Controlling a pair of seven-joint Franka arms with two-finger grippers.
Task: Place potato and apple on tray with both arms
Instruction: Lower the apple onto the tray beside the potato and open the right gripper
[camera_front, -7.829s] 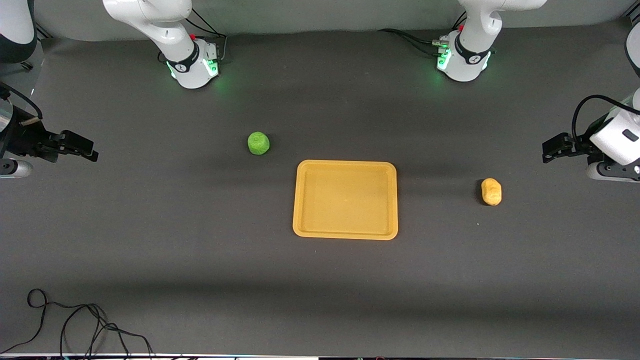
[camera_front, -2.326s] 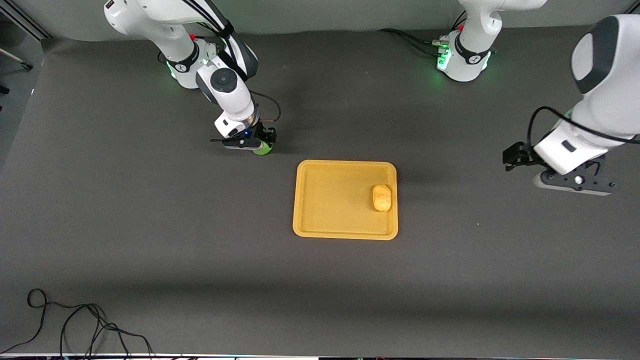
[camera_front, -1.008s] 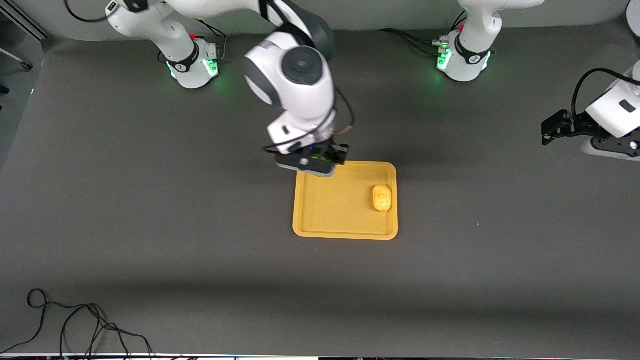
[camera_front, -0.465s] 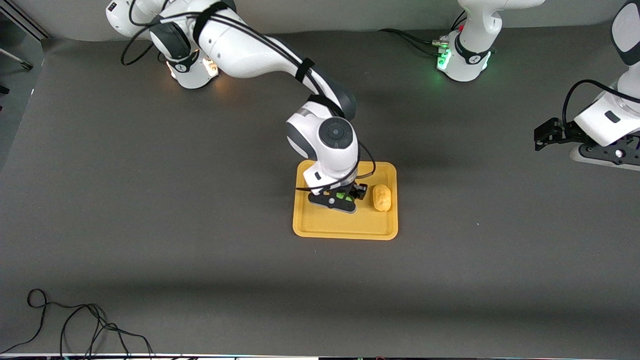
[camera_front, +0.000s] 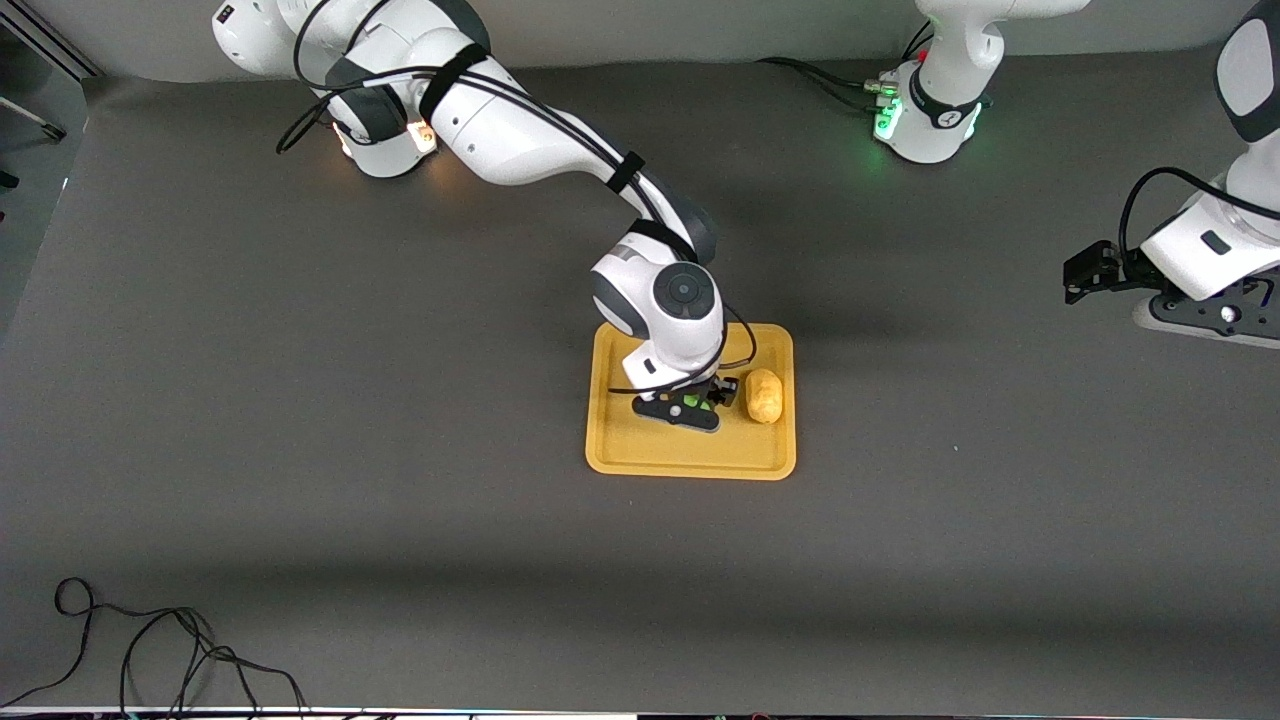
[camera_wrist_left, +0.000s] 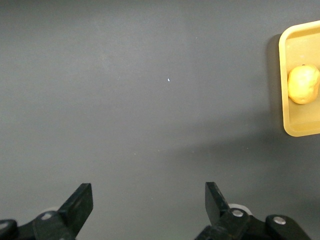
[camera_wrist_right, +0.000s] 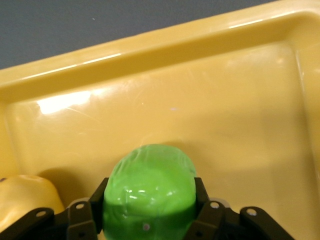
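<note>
Glossy plastic tray (camera_wrist_right: 165, 55), shiny faceted apple (camera_wrist_right: 150, 185), matt table (camera_front: 300, 420).

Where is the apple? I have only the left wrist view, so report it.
Observer: The right gripper is shut on the apple, low over the tray.
Operator: Place that gripper against the potato.
Observer: It is over the tray's middle, beside the potato, on the side toward the right arm's end of the table.
Operator: Say whether the apple rests on the tray.
Observer: I cannot tell. The right wrist view shows it close to the tray floor, with a shadow under it.
Operator: Place my own gripper on the table.
Observer: The left gripper waits open over bare table, toward the left arm's end.
</note>
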